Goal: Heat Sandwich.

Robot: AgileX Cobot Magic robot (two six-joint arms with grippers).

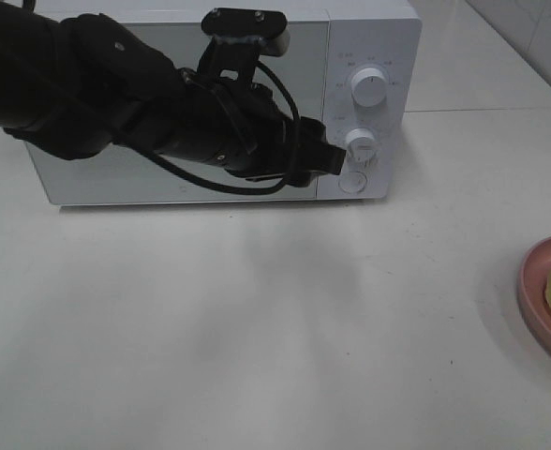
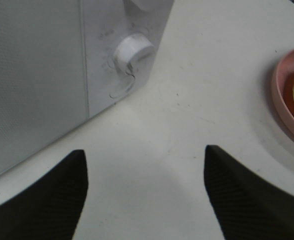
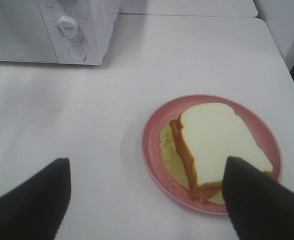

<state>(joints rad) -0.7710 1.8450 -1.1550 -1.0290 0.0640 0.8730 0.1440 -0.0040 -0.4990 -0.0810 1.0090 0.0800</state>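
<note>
Here's the scene: the white boxy microwave sits at the back of the pale surface with its door shut, and the left hand is right up at the control panel, by the lower white round knob and the round button beneath it. From the left wrist view its two black fingers are spread apart with nothing between them, bare surface showing in the gap. Over on the right, the right hand hovers above the round pink plate, fingers wide, nothing pinched. And there's the sandwich, lying flat on that plate, well apart from the microwave: square white bread with a tan crust, an orange-red filling along the edge, a yellowish-green layer poking out underneath. It looks light and soft, likely to squash or bend under a hard squeeze, and the layers could slide apart if it's tipped. The safer bet, I'd say, is the plate rim rather than the bread itself, since the rim is stiff, though smooth and possibly slippery. If the bread must be taken, go across the crust edges, gently, keeping it level. The door isn't open yet, so that comes first.
</note>
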